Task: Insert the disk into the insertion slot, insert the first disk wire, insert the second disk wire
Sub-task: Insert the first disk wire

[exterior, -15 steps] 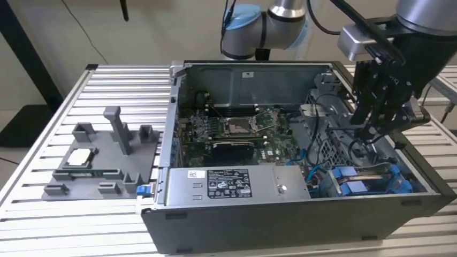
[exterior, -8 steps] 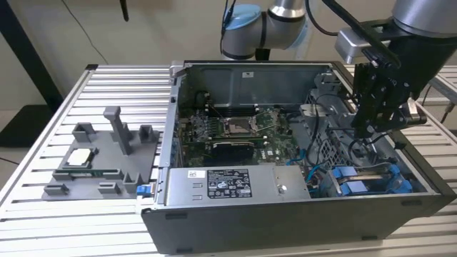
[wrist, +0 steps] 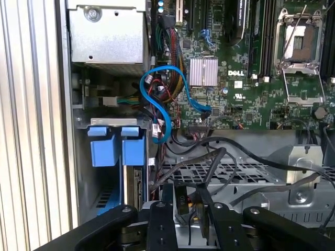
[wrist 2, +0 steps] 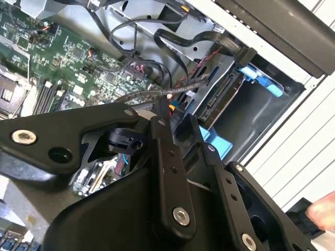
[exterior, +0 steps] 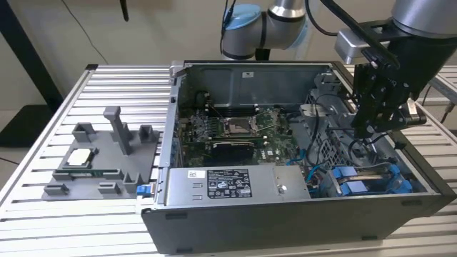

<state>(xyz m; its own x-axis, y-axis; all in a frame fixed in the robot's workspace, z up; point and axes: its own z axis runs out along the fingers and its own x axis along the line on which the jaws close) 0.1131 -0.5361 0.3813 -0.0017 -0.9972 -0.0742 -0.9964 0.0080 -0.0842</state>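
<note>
Exterior view: one open case (exterior: 286, 225) and one grey tray (exterior: 100, 176) stand on a slatted metal desk (exterior: 107, 85) before a beige wall (exterior: 164, 32). One hand (exterior: 373, 128) hangs over the case at the exterior view's right; whether it is apart or together cannot be told. One disk (exterior: 371, 181) sits in the slot (exterior: 325, 152) at the near corner, with two blue tabs (wrist: 104, 149) seen in the first wrist view.

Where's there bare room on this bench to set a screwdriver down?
Bare slats of the table lie beyond the grey fixture, and between it and the near edge. Inside the computer case, the corner around the gripper, cables and disk is crowded.
</note>
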